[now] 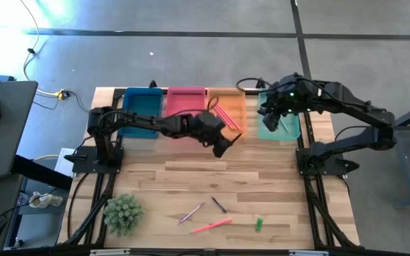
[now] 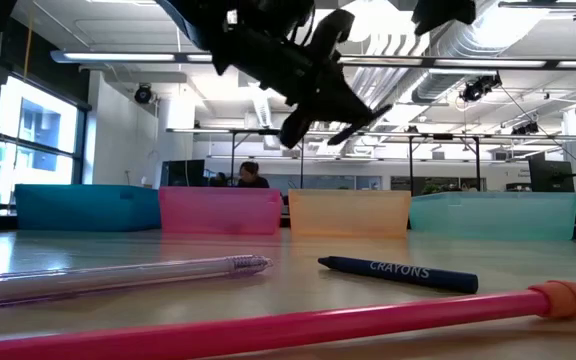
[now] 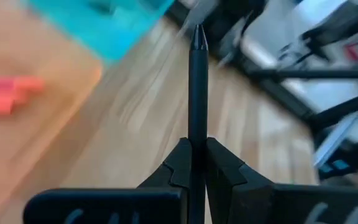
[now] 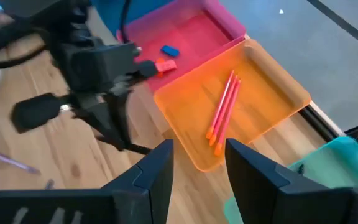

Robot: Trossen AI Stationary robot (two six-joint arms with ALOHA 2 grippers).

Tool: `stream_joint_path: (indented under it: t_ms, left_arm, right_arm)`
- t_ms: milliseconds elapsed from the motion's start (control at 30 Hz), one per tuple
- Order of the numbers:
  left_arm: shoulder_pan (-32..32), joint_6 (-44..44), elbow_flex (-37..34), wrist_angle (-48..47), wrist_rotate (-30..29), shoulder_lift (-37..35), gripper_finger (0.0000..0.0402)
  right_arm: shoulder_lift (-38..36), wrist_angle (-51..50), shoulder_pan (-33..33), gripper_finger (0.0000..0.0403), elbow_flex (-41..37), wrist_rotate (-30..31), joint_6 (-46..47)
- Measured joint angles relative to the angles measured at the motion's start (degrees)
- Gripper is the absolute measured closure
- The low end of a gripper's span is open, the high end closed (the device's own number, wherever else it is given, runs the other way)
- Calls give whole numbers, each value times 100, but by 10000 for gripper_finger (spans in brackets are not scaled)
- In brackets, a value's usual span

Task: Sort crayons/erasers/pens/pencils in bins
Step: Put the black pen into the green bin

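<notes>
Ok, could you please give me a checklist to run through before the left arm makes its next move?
1. Grip: left end effector shut on the black stick, held centred between the fingers: ok.
2. Kind of stick, pen or pencil: cannot tell.
3. Left end effector above a bin: not ok; it hangs over bare table, just in front of the orange bin.
4. Room in the orange bin: ok; it holds only three pink pencils.
5. Right end effector out of the way: ok; it is open, above the teal bin, apart from the left arm.
</notes>
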Motion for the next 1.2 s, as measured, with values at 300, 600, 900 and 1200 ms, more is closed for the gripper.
stream_joint_path:
  t_ms: [300, 600, 900, 1200]
  left_arm:
    - [575, -52, 4, 1739, 1273, 0, 396]
    - [1020, -529, 4, 3053, 2164, -4, 396]
    - [1384, -1131, 8, 3964, 2823, -8, 396]
    - [1720, -1305, 11, 3975, 3141, -9, 396]
  right_arm:
    - [-453, 662, 0, 265, 0, 2, 1441]
    - [-451, 1098, 0, 265, 0, 10, 2453]
    - [-47, 1368, 0, 265, 0, 94, 2844]
    - [471, 2132, 2, 265, 0, 102, 2828]
